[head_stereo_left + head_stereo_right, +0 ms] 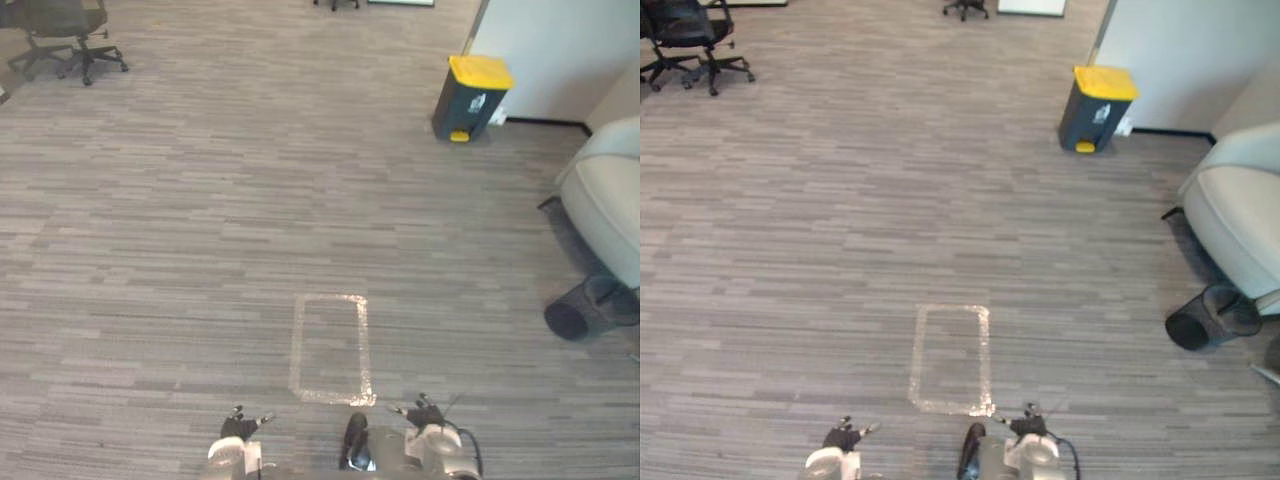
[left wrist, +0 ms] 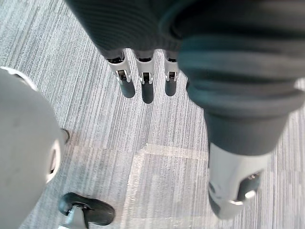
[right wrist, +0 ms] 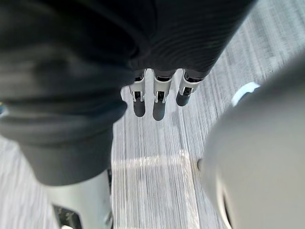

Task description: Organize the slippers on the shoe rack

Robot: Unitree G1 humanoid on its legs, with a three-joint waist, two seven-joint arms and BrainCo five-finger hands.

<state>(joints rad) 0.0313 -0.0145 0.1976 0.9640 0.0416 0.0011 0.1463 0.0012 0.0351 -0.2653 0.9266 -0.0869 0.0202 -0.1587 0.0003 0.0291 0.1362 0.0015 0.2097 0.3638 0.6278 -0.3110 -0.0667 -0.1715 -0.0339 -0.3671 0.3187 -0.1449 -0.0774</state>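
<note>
Two empty hands: your left hand (image 2: 145, 78) and right hand (image 3: 159, 93) hang straight-fingered (relaxed, likely with nothing to carry) near the taped rectangle (image 1: 332, 350).

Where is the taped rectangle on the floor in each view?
Left eye view: taped rectangle low centre.
Right eye view: low, slightly left of centre.
Left wrist view: its pale tape lines past the left hand.
Right wrist view: its pale tape band past the right hand.
Shared landmark: yellow-lidded bin, upper right in both eye views.
</note>
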